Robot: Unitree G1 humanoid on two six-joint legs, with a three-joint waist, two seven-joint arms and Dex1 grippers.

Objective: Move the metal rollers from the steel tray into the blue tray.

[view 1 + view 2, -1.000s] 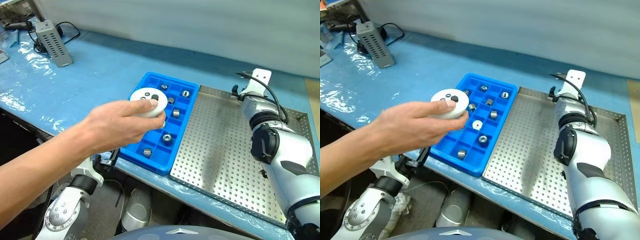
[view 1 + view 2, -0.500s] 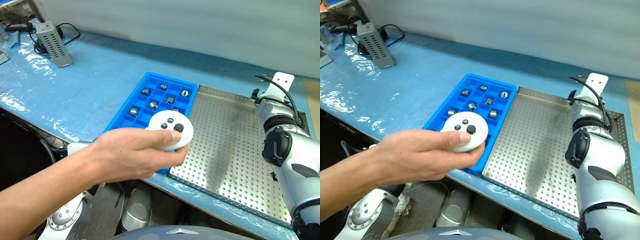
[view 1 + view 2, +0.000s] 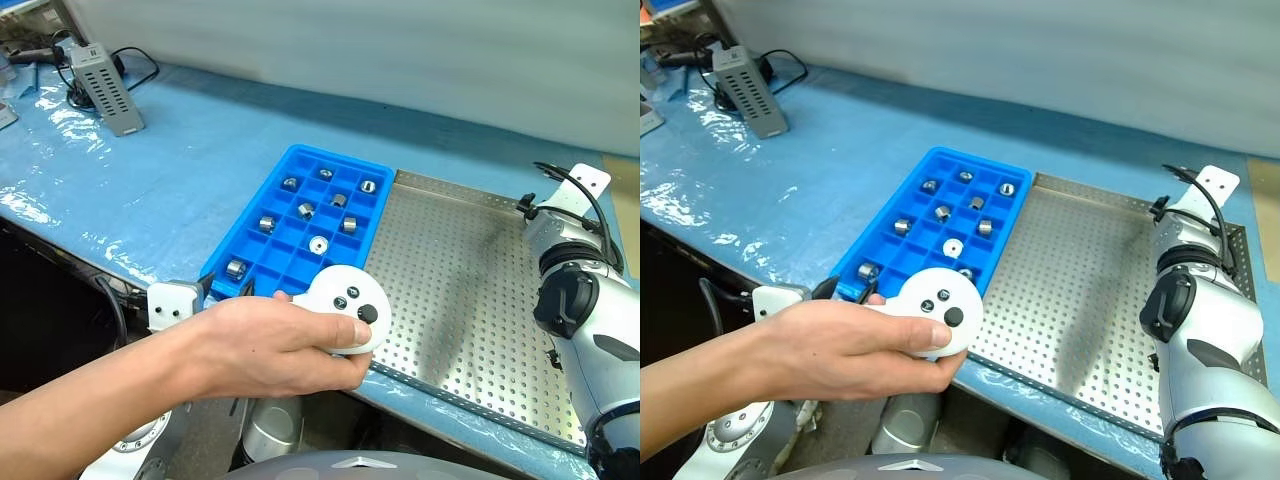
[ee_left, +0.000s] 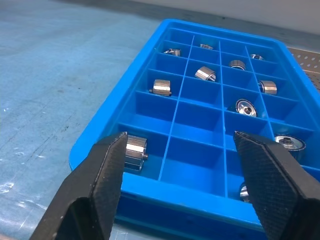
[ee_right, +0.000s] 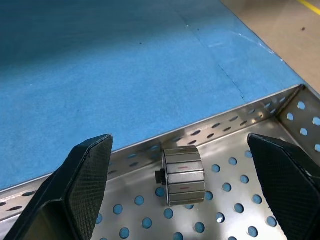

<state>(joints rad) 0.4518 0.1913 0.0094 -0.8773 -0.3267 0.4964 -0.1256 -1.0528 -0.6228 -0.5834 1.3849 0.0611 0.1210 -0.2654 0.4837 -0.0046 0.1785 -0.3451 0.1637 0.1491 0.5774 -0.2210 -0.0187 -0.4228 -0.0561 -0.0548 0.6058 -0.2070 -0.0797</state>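
Note:
The blue tray lies on the table left of the steel tray, touching it. Several metal rollers sit in its compartments. One more roller lies on its side in the steel tray's far right corner, against the rim. My right gripper hangs open just above that roller, a finger on each side, not touching it. My left gripper is open and level at the blue tray's near end, holding nothing.
A person's hand holding a round white remote reaches over the table's front edge, just in front of the blue tray and beside my left gripper. A grey box with cables stands at the back left. A pale wall runs behind the table.
The person's hand with the remote has dropped from above the blue tray to the front edge, uncovering the tray. My right arm has swung right, towards the steel tray's far corner.

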